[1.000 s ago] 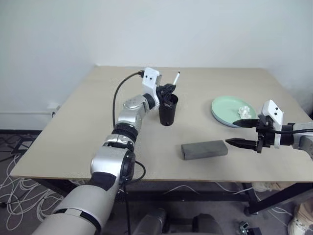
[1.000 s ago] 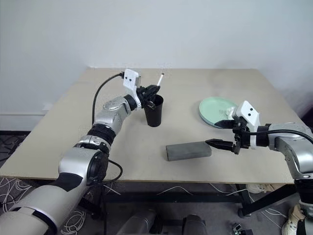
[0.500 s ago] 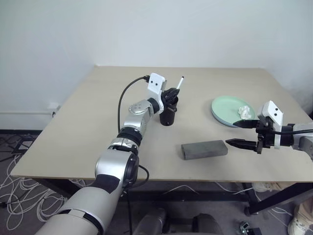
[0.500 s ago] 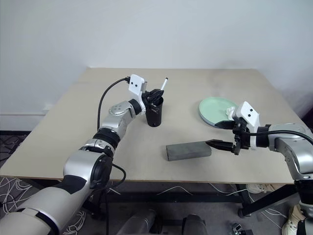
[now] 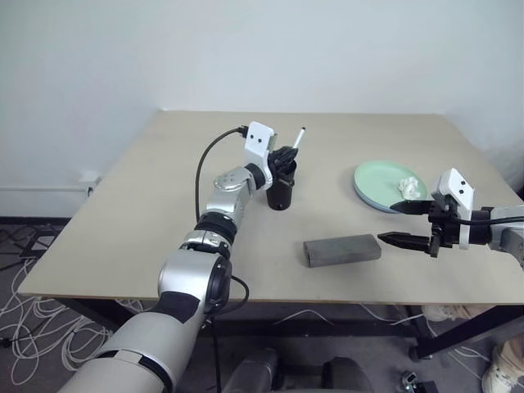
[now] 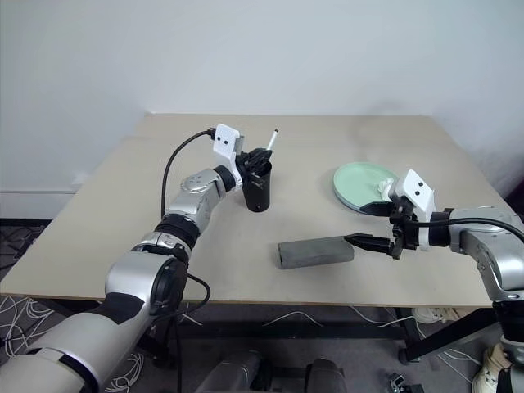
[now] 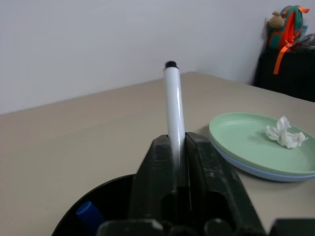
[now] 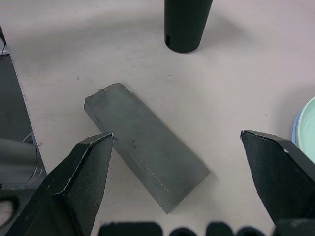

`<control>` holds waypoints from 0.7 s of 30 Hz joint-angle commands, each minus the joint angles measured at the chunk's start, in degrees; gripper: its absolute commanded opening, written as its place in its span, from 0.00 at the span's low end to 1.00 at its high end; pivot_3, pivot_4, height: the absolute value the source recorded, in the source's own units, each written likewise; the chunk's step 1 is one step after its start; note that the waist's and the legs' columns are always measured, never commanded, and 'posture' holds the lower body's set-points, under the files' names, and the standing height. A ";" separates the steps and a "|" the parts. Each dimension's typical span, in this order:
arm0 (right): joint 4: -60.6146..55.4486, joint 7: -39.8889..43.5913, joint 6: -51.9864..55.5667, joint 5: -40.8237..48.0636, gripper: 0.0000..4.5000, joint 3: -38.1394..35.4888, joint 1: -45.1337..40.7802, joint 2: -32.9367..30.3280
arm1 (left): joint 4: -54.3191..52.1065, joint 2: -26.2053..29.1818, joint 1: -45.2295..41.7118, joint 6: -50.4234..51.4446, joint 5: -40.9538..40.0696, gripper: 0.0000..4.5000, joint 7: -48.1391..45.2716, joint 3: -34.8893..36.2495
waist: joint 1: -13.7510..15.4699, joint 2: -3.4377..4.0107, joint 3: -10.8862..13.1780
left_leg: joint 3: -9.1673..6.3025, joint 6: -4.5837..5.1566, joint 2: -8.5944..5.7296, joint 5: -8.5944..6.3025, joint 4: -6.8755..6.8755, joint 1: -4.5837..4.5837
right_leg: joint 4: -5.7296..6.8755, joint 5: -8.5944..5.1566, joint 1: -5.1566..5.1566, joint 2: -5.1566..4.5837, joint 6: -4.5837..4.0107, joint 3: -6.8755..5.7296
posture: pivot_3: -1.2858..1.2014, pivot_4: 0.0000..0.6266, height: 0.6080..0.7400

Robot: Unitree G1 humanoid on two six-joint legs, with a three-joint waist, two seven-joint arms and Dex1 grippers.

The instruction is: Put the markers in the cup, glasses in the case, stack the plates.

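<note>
From the head views, the left gripper (image 5: 286, 156) sits over the mouth of the black tapered cup (image 5: 280, 192), which stands upright near the middle of the tan surface (image 5: 147, 213). Its fingers pinch a slim white marker (image 5: 299, 139) that leans up and away toward one o'clock, dark tip uppermost. At about three o'clock from the cup lie the plates (image 6: 360, 185), mint green on top of light blue, with a crumpled white tissue (image 5: 407, 187) on the green one. The grey case (image 5: 342, 249), lid closed, lies at roughly five o'clock from the cup, near the surface's front edge. The right gripper (image 5: 404, 223) hovers just beside the case's right end, its two black fingers spread wide with nothing between them.

In the left wrist view, the black fingers (image 7: 157, 182) are closed on the white marker (image 7: 173, 105), whose barrel rises between them to a black end. Below, inside the cup's rim (image 7: 113, 189), the blue cap of the other marker (image 7: 90, 212) shows. The stacked plates (image 7: 246, 147) and the tissue (image 7: 284, 133) lie beyond.

In the right wrist view, the widely parted fingers (image 8: 88, 177) frame the felt-like grey case (image 8: 145, 147), which lies flat and slantwise, faint stitching along one edge. The cup's black base (image 8: 186, 24) stands well beyond it, and a pale plate edge (image 8: 306, 125) shows at the side.
</note>
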 commanded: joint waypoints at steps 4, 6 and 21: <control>-1.28 -0.28 -0.11 0.63 1.00 -1.83 -1.08 -0.13 | 0.27 0.49 -1.61 0.24 -0.06 0.58 0.97 0.85 | 0.00 0.00 0.00 | 0.00 0.00 0.00 0.00 0.00 0.00 | 0.01 0.02 0.02 0.00 0.04 0.00 | 0.52 0.00 0.64; -1.29 -0.28 -0.10 0.62 1.00 -1.83 -1.08 -0.13 | 0.28 0.49 -1.62 0.23 -0.05 0.73 0.99 0.85 | 0.00 0.00 0.00 | 0.00 0.00 0.00 0.00 0.01 0.00 | 0.01 0.03 0.02 0.00 0.06 0.00 | 0.52 0.00 0.64; -1.51 -0.38 0.06 0.72 1.00 -1.92 -0.97 -0.09 | 0.35 0.45 -1.88 -0.03 0.23 1.00 1.45 0.64 | 0.00 0.00 0.00 | 0.00 0.00 0.00 0.00 0.01 0.00 | 0.01 0.05 0.02 0.00 0.07 0.00 | 0.52 0.00 0.64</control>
